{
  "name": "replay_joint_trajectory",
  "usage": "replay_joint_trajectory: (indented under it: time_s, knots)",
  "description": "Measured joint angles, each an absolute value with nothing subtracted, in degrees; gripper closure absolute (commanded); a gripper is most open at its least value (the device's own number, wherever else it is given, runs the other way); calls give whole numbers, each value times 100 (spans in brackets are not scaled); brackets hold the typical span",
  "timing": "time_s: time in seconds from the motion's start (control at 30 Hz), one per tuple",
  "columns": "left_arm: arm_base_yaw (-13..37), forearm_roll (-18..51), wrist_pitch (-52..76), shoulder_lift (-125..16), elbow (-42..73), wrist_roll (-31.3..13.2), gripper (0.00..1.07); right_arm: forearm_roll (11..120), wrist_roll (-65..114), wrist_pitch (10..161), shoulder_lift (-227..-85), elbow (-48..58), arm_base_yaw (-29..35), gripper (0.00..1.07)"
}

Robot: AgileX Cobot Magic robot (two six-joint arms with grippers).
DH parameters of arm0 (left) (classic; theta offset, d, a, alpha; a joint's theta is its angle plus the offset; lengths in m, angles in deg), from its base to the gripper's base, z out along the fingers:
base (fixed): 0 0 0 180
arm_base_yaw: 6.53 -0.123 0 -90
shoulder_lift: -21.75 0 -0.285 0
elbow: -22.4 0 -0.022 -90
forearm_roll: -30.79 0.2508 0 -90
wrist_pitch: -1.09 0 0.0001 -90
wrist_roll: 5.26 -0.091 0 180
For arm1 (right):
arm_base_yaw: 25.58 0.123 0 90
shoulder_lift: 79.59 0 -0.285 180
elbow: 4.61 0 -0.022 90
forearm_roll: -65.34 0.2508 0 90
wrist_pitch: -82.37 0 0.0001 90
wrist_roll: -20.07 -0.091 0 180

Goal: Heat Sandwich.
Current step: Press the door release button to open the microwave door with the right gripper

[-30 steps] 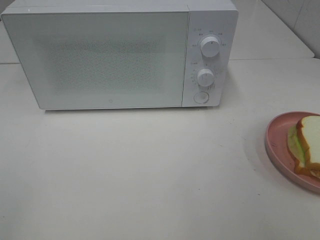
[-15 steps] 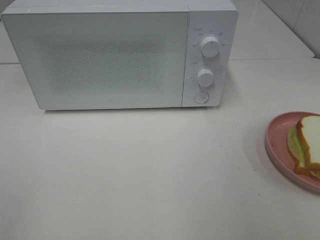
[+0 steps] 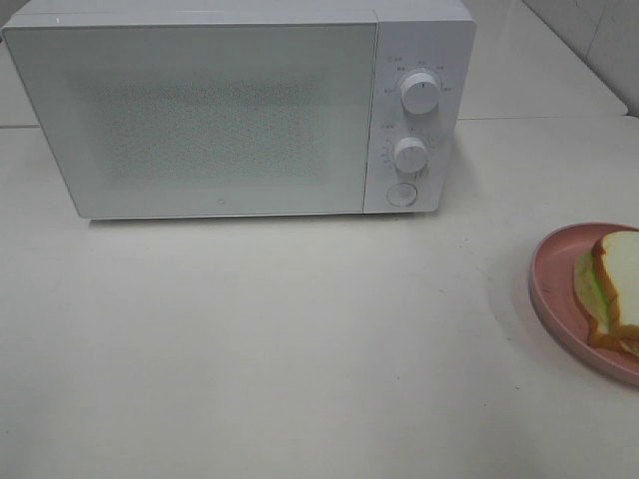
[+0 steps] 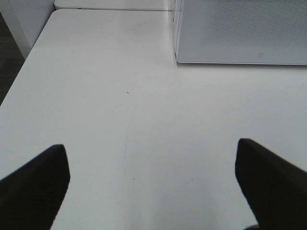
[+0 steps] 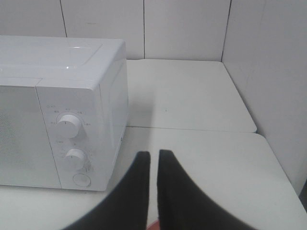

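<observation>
The sandwich (image 3: 621,282), white bread with a brown crust and a pale green filling, lies on a round pink plate (image 3: 555,289) at the table's right edge, partly cut off by the frame. Neither gripper shows in the exterior high view. In the left wrist view my left gripper (image 4: 151,146) is open, its dark fingers (image 4: 36,179) wide apart over bare table. In the right wrist view my right gripper (image 5: 154,154) is shut, with only a thin slit between its fingers and nothing in it. It points at the table to the right of the microwave.
A white microwave (image 3: 240,110) stands at the back with its door closed. On its right panel are two knobs (image 3: 420,92) (image 3: 410,155) and a round button (image 3: 401,194). White wall panels (image 5: 268,72) rise behind and to the right. The table's left edge (image 4: 19,72) drops off.
Nothing has moved in the exterior high view. My right gripper's jaws have come together from wide apart.
</observation>
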State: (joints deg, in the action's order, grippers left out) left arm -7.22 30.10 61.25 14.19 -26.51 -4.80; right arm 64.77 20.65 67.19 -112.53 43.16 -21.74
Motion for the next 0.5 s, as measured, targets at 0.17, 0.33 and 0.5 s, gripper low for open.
replay_joint_trajectory:
  time_s: [0.17, 0.33, 0.5]
  knots:
    - [-722, 3010, 6125, 1419, -2651, -480, 20, 6482, 2070, 7218, -11740, 4339, -2151, 107]
    - [-722, 3010, 6125, 1419, -2651, -480, 20, 6482, 2070, 7871, -12347, 4344, -2151, 107]
    - [-722, 3010, 6125, 1419, -2651, -480, 20, 6482, 1830, 8644, -12891, 4344, -2071, 107]
